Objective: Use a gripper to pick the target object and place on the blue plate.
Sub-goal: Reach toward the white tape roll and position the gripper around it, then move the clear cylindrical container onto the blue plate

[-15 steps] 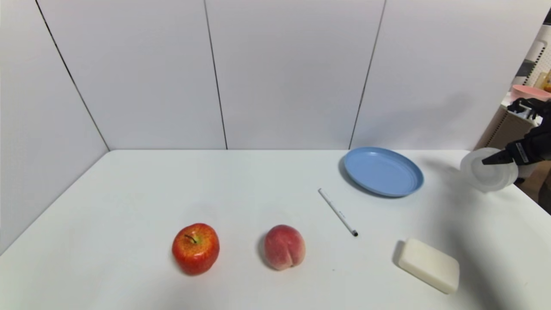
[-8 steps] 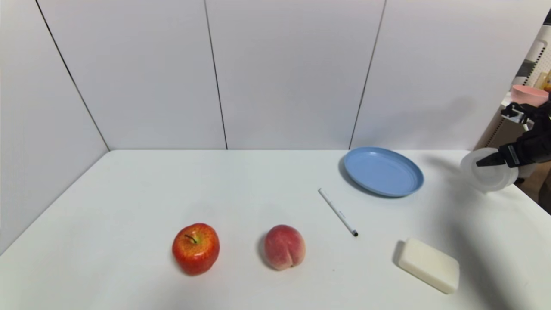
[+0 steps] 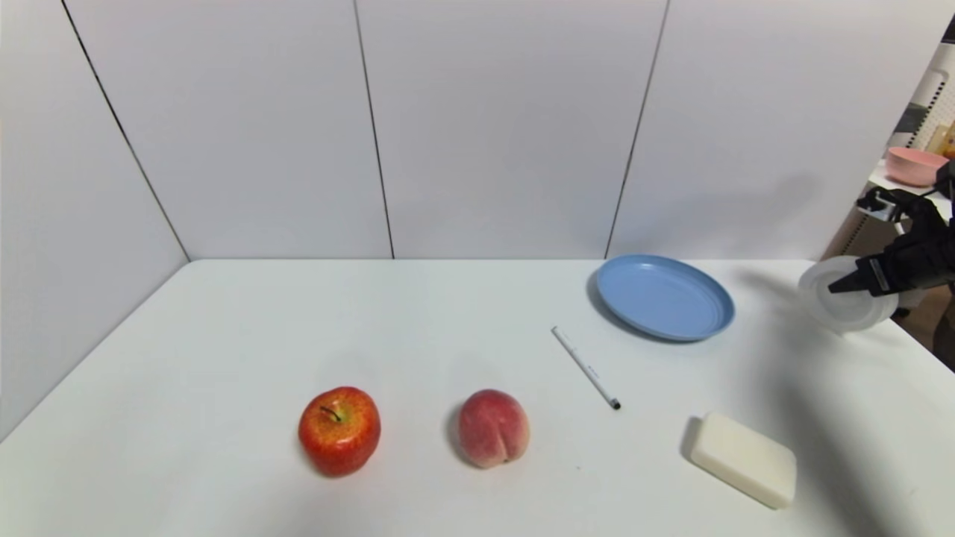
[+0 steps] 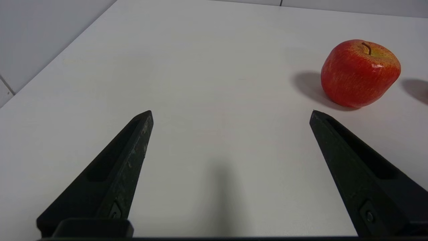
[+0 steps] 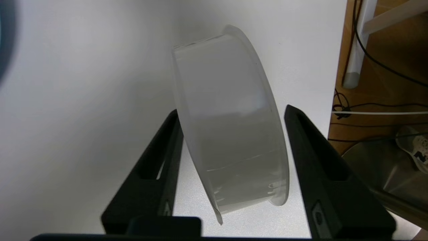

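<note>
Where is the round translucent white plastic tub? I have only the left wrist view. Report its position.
Observer: Head view: the round translucent white plastic tub is at the far right edge of the white table, between the right gripper's fingers.
Operator: My left gripper is open near the red apple. Give me the tub's pose.
Observer: Right wrist view: it is tipped on its side, base against one finger, rim toward the other.
Operator: Locate the round light-blue plastic plate.
Observer: Head view: the round light-blue plastic plate lies empty on the table, to the tub's left.
</note>
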`<action>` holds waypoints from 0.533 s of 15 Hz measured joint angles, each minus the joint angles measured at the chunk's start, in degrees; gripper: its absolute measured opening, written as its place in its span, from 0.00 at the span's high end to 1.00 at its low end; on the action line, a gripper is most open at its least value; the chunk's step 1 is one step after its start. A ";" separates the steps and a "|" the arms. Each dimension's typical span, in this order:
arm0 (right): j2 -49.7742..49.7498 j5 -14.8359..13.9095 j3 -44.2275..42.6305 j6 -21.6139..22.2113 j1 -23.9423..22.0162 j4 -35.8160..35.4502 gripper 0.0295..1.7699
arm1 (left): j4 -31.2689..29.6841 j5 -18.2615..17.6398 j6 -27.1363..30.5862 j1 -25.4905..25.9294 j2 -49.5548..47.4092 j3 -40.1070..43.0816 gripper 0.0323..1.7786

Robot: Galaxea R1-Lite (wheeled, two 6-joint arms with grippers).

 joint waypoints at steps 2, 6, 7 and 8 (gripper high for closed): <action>0.02 -0.02 0.16 0.00 0.01 0.06 0.58 | 0.02 0.00 0.02 0.00 0.00 0.00 0.05; -0.11 -0.09 0.88 0.15 -0.02 0.04 0.69 | 0.02 0.02 0.05 0.00 0.00 0.00 0.05; -0.20 -0.11 0.96 0.52 -0.07 0.09 0.69 | 0.00 0.02 0.02 0.00 0.00 0.00 0.05; -0.35 -0.09 1.01 0.94 -0.07 0.13 0.69 | 0.02 0.00 0.05 0.00 0.00 0.00 0.05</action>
